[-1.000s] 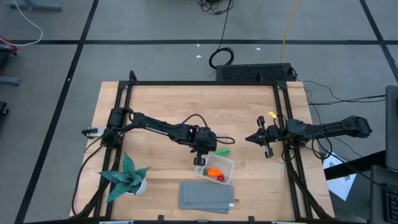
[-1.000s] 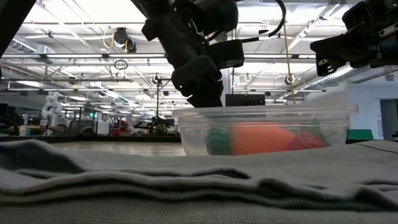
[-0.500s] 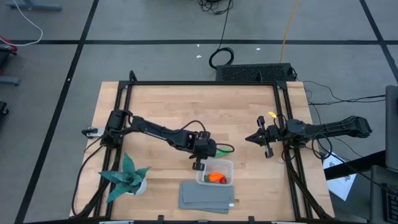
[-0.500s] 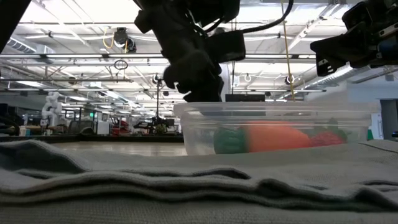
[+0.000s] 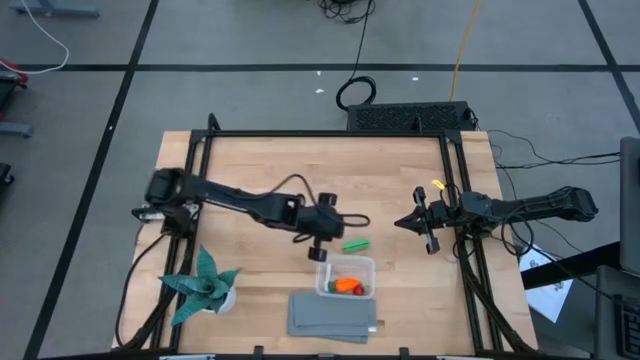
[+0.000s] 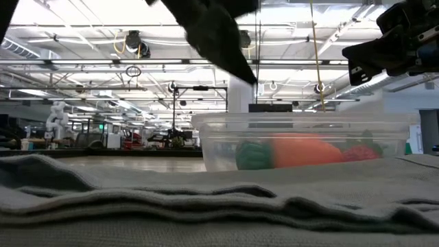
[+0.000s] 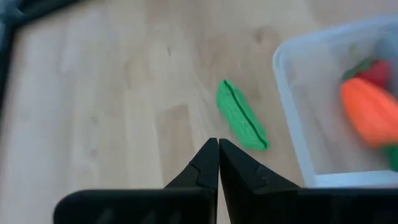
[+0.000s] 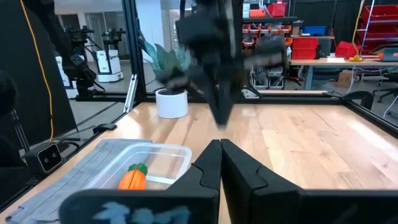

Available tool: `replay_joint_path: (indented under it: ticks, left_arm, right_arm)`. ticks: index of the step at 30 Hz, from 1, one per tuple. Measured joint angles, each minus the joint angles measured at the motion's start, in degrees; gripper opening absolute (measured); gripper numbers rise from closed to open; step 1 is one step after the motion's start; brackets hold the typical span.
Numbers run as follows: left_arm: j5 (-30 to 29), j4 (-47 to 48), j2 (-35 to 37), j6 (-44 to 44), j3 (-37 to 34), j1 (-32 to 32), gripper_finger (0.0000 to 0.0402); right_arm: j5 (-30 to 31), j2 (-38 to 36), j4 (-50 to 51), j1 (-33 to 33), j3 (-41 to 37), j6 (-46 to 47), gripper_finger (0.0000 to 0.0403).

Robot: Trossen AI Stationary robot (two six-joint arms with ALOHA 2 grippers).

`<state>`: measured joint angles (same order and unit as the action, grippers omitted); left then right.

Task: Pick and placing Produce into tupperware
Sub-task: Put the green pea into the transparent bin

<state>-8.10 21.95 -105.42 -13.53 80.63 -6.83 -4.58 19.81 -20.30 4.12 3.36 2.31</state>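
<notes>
The clear tupperware (image 5: 346,276) stands on the table near its front edge and holds the orange carrot (image 5: 345,286) and the red berry (image 5: 357,291). Both also show in the low view: carrot (image 6: 302,151), berry (image 6: 360,152). The green pod (image 5: 355,244) lies flat on the wood just beyond the tupperware; in the left wrist view the pod (image 7: 241,123) lies ahead of the fingertips. My left gripper (image 7: 218,142) is shut and empty, above the table left of the pod (image 5: 321,248). My right gripper (image 5: 400,222) is shut and empty, at the right.
A grey folded cloth (image 5: 333,315) lies in front of the tupperware at the near edge. A teal spiky plant in a white pot (image 5: 205,285) stands at the near left. A black frame (image 5: 325,133) runs around the table's far and side edges.
My left gripper has risen from beside the tupperware's left wall and drawn a little toward the far edge; in the low view its fingers and part of its body still show at the top. The tupperware has shifted slightly on the table, its contents with it.
</notes>
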Motion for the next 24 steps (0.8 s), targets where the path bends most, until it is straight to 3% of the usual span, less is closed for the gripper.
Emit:
replay_joint_path:
  ticks: [9, 17, 24]
  left_arm:
    - [-0.08, -5.48, 20.4, -3.31, -14.73, 0.12, 0.0015]
    - [-0.97, -26.13, 40.17, 3.98, -35.56, 2.47, 0.0015]
    - [-1.0, -36.5, 49.87, 7.66, -50.6, 4.68, 0.0014]
  right_arm:
    - [-0.02, 0.07, 0.25, -0.01, 0.0, -0.23, 0.0]
    - [0.0, 0.05, -2.0, -0.02, 0.0, -0.39, 0.0]
    - [0.0, 0.09, -2.11, -0.02, 0.0, -0.26, 0.0]
